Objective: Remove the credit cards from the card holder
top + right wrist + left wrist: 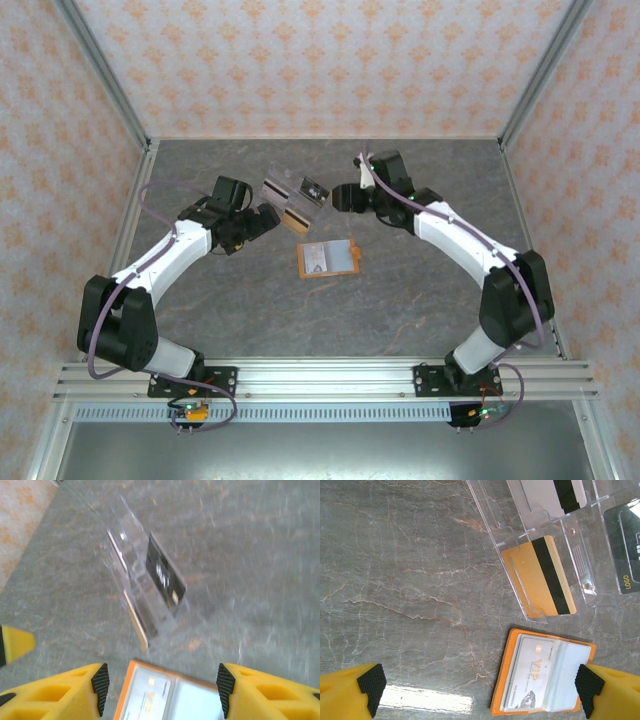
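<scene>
The card holder [328, 258] lay open and flat near the middle of the worktop [420, 320]. Its orange rim framed a clear pocket with a pale card [535, 677] marked VIP tucked inside. Just beyond it, toward the far edge and slightly left of centre, sat a clear plastic piece [495, 530] that carried three more of the credit cards. A tan card [542, 577] with a dark stripe sat in the slot nearest the card holder. A grey-white card [555, 495] with a black stripe was on the side toward the far-left corner, and a black card [165, 577] was on the side toward the right edge. That black card was apart from the card holder and tilted up on its long edge in the right wrist view, though that view was blurred. The left gripper [268, 220] was just beside the left end of the plastic piece, its jaws spread fully wide with nothing between them. In its wrist view the black pads [370, 690] stood far apart, with one corner of the card holder reaching the right-hand pad. The right gripper [340, 197] was close to the right end of the plastic piece, next to the black card. Its fingers [100, 687] were parted moderately wide and empty, gripping no card.
</scene>
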You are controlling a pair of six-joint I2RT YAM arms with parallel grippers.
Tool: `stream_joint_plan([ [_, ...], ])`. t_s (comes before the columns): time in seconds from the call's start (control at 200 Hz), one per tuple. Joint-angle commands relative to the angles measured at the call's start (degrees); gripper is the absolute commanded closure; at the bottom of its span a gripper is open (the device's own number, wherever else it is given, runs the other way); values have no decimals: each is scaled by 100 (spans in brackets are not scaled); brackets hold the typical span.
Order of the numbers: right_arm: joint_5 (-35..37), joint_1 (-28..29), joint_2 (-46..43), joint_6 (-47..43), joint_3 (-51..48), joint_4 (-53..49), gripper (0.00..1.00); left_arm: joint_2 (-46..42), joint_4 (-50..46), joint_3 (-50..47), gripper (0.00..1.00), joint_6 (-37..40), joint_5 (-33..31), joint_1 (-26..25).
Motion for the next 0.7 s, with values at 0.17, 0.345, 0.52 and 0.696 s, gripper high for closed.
stream_joint_plan([
  [0.17,252,726,93,952,-569,-678,43,102,242,-198,0,11,-80,-305],
  [0.345,-517,786,563,1619,-684,48,55,313,431,-215,0,-78,-6,-644],
  [0.52,-654,749,1072,2191,-624,282,66,516,660,-291,4,-261,244,-878],
  [0.696,-899,692,1435,2439,-650,458,70,655,833,-294,12,-355,420,-965],
])
